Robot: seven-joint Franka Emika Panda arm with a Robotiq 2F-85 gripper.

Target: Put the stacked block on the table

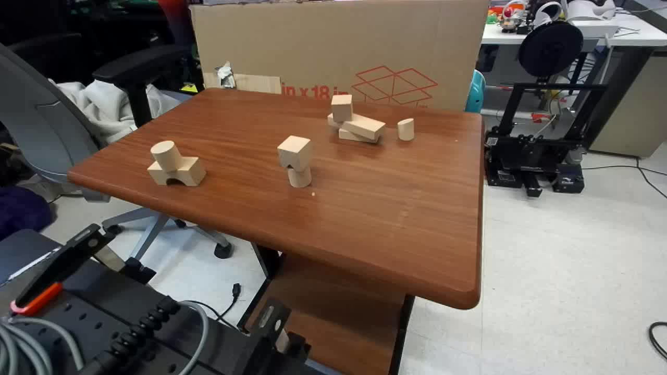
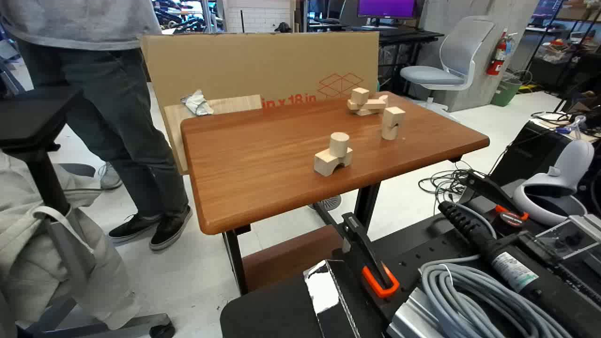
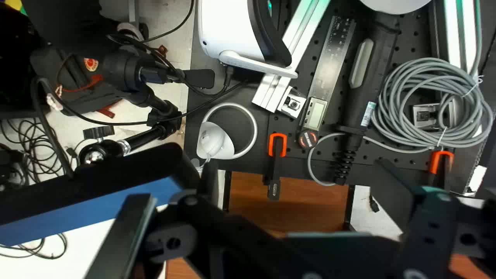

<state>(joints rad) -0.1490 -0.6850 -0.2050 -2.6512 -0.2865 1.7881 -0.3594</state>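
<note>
Gripper [image 3: 294, 186], wrist view: fingers spread wide. I see the black bench [image 1: 112, 297] past them, carrying a white headset [image 3: 238, 29], a coil of grey cable [image 3: 391, 102] and, at its edge, an orange-handled clamp [image 3: 275, 170].

Past the bench, the reddish-brown table [image 1: 375, 224]. Nearest me on it, in both exterior views: a cylinder [image 2: 338, 144] upright on an arch block [image 2: 323, 163].

Next: a notched block [image 1: 295, 151] balanced on a short peg [image 1: 299, 177].

Farther, toward the back edge: the wooden cube [image 1: 342, 108], which I take as the stacked block. It sits atop a pile of flat pieces [image 1: 366, 126], raised off the tabletop; I cannot tell exactly which pieces bear it. A slant-topped post [image 1: 406, 130] stands near the pile.

Behind the table: a cardboard sheet [image 1: 323, 47], red print low on it.
</note>
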